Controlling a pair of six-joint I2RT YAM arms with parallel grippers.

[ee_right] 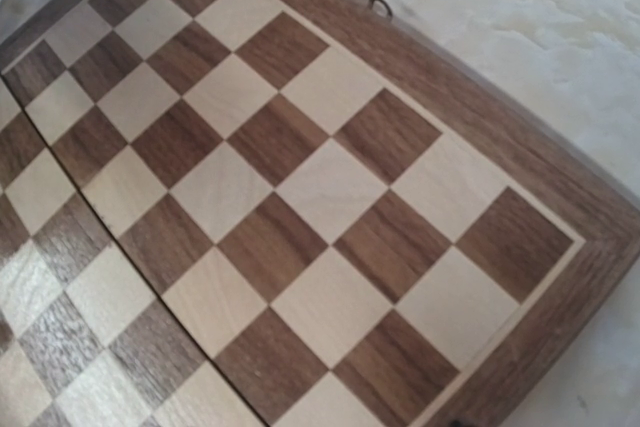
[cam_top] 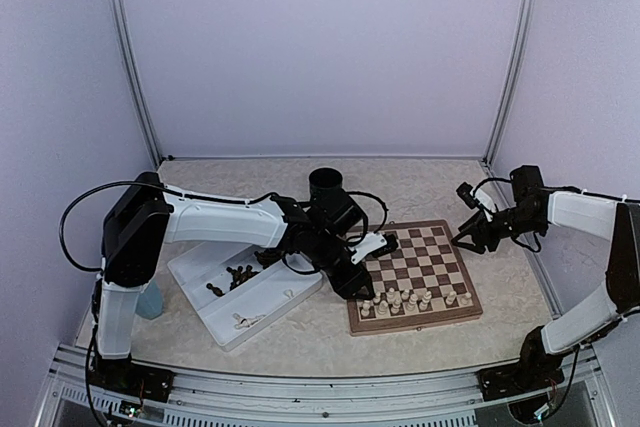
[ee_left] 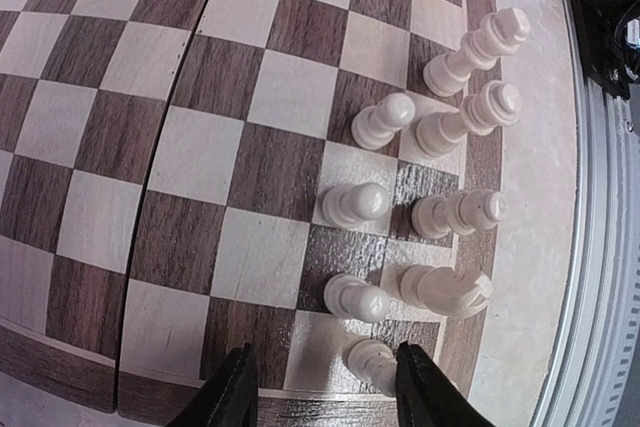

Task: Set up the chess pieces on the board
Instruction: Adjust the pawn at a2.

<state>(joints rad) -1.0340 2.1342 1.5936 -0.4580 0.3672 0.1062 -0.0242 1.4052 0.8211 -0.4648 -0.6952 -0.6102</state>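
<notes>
Black plastic fingers (ee_left: 235,395) of the left gripper (ee_left: 322,387) stand part-way apart over the near left corner of the square wooden chessboard with dark brown and pale tan checks (ee_left: 150,147). They straddle a small cream turned pawn (ee_left: 372,362) standing upright at the left end of the second row. Its long axis runs at a slant to the wrist. The near-side finger sits just beside it, touching or not I cannot tell, while the far-side finger stands clear, so nothing is gripped. Other cream chess pieces (cam_top: 410,299) crowd the two near rows to its right, and any sideways drift of the jaws would likely clip the neighbouring pawn (ee_left: 355,297). Well to the left, on the mottled beige table (cam_top: 420,182), a white rectangular divided tray (cam_top: 270,307) holds the dark brown pieces (cam_top: 240,274) and a few loose cream ones (cam_top: 245,322). The left arm is plainly the nearer to it. The right gripper (cam_top: 468,235) hovers just off the board's right edge near the far corner, mostly over the table. Its fingers are missing from its own wrist view and too small from above to say how they stand. By the look of it, the left arm's next move calls for a straight lift, then a swing left to the tray.
</notes>
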